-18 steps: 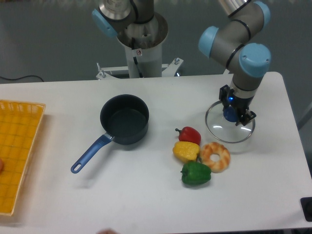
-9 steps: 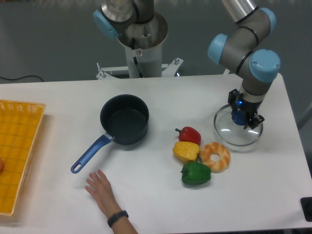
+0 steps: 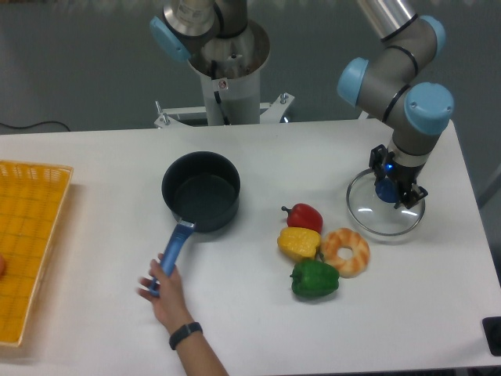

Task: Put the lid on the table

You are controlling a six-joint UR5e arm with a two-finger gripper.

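**Lid held low at the right end of the surface**

While your arm reached down from the upper right, its wrist pointed straight at the surface and the claw was clenched on the blue knob of the lid. You had the fingers on either side of that knob, and the knob itself was plainly visible between them. The lid sat level, its silvery rim a full ring just right of the doughnut, close to it but apart. Whether the rim was resting on the surface or hanging just above it, you could not tell from this view.

Your elbow joints, grey with pale blue caps, were stacked above the claw, and the forearm ran out of the top of the picture.

Left of the lid lay a cluster of red pepper, yellow pepper and green pepper, the yellow one touching the doughnut. The dark blue saucepan stood open well to the left, near the middle. A person's hand gripped the end of its handle, the forearm coming in from the bottom edge with a dark band on the wrist. A yellow mesh basket lay at the far left edge.
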